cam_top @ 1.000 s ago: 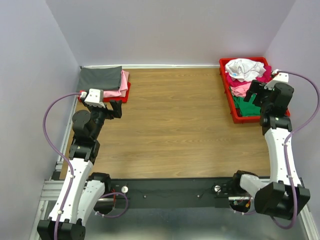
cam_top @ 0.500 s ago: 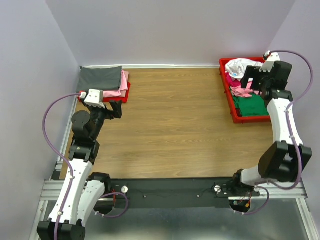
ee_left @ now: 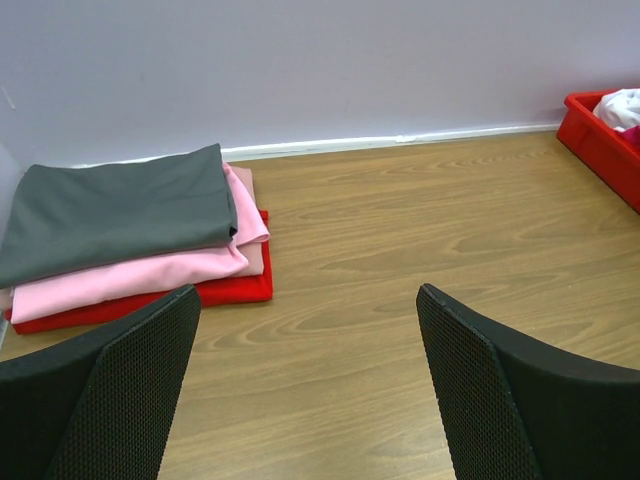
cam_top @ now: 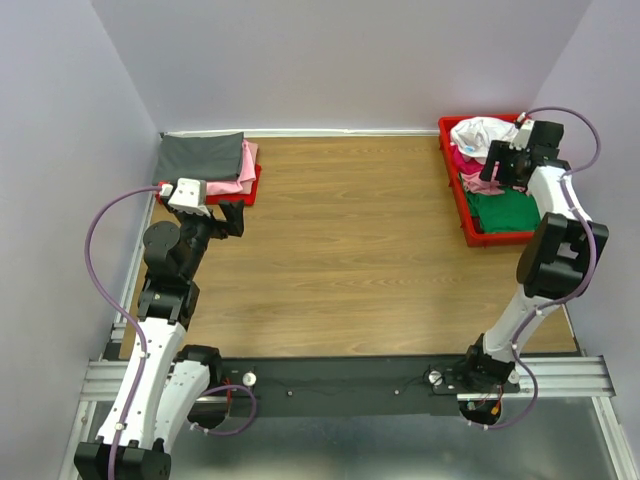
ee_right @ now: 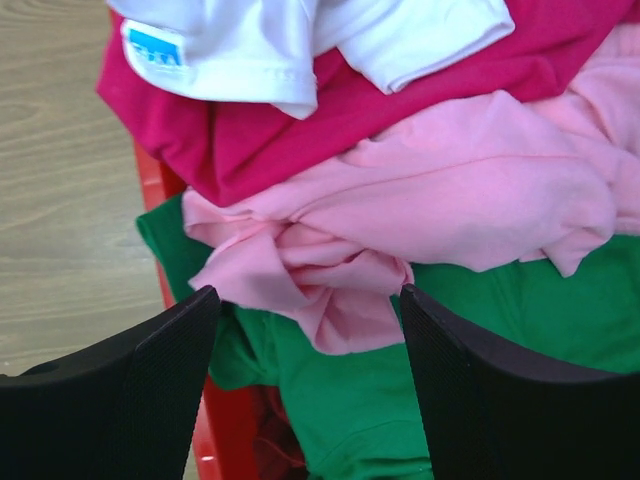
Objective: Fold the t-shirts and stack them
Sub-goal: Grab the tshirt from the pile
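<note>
**Right claw spread over the loose pile, left claw idle by the folded stack**

The right claw (ee_right: 305, 295) hangs over the red tray (cam_top: 500, 238) at the far right corner of the surface (cam_top: 350, 230). Its fingers stand apart on either side of a bunched fold of the light pink shirt (ee_right: 420, 200). Whether they touch the cloth cannot be told.

The light pink shirt lies crumpled in the tray, on top of a green shirt (ee_right: 330, 410). A magenta shirt (ee_right: 330, 110) lies just beyond it, and a white shirt (ee_right: 250, 40) lies on top of the magenta one.

The left claw (ee_left: 307, 292) is spread wide and holds nothing. It hovers above the bare wood near the far left corner. It faces a second red tray (ee_left: 230, 292), which carries a folded stack: a dark grey shirt (ee_left: 120, 205) on top of a folded pink shirt (ee_left: 130, 280).
</note>
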